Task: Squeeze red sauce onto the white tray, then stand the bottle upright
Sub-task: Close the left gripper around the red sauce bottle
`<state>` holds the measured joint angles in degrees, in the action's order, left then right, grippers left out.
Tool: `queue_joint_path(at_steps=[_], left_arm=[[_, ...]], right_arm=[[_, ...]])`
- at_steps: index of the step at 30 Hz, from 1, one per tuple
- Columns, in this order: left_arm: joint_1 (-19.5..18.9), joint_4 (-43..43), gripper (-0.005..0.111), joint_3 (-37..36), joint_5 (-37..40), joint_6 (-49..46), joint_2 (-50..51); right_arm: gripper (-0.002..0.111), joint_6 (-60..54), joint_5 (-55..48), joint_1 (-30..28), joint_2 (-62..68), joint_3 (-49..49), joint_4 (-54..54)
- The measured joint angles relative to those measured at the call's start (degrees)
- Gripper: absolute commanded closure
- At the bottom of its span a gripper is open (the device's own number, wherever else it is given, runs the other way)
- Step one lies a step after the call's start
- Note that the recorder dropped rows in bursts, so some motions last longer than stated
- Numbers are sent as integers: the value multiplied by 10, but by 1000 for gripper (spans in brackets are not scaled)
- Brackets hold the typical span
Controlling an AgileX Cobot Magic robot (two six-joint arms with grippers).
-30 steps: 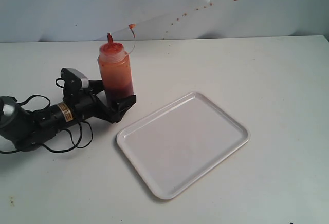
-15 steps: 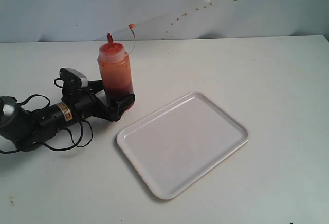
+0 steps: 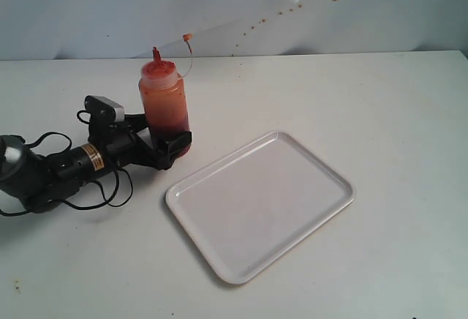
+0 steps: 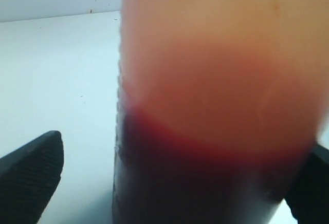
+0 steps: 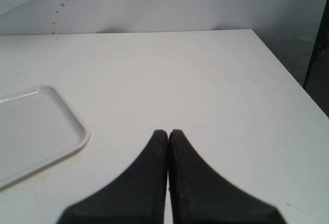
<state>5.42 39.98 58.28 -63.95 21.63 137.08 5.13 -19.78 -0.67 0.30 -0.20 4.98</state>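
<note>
Brackets translucent orange-red squeeze bottle (image 3: 164, 103) with spread left gripper (image 3: 172, 142); holds right gripper (image 5: 168, 136) closed, empty; leaves white rectangular tray (image 3: 259, 205) unsauced.

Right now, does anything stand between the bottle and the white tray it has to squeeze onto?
The left gripper's near finger does. Otherwise only bare table lies between the bottle and the white tray. The fingers of the left gripper flank the bottle's base.

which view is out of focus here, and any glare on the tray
Left wrist view: the bottle fills the frame, too close, blurred. Exterior view: sharp, evenly lit, no strong glare on the white tray. Right wrist view: table sharp, right gripper dark.
</note>
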Motion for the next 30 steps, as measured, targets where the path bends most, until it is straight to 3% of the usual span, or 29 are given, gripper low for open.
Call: queue_joint_path(at_steps=[6, 19, 22, 25, 27, 30], left_arm=[[12, 4, 2, 17, 43, 3, 0], [18, 0, 3, 27, 59, 3, 0], [18, 0, 32, 27, 59, 3, 0], [20, 2, 80, 27, 59, 2, 0], [20, 2, 103, 27, 59, 2, 0], [20, 4, 106, 27, 62, -1, 0]], right_arm=[[108, 0, 0, 0, 0, 0, 0], [108, 0, 0, 0, 0, 0, 0], [108, 0, 0, 0, 0, 0, 0], [108, 0, 0, 0, 0, 0, 0], [108, 0, 0, 0, 0, 0, 0], [108, 0, 0, 0, 0, 0, 0]])
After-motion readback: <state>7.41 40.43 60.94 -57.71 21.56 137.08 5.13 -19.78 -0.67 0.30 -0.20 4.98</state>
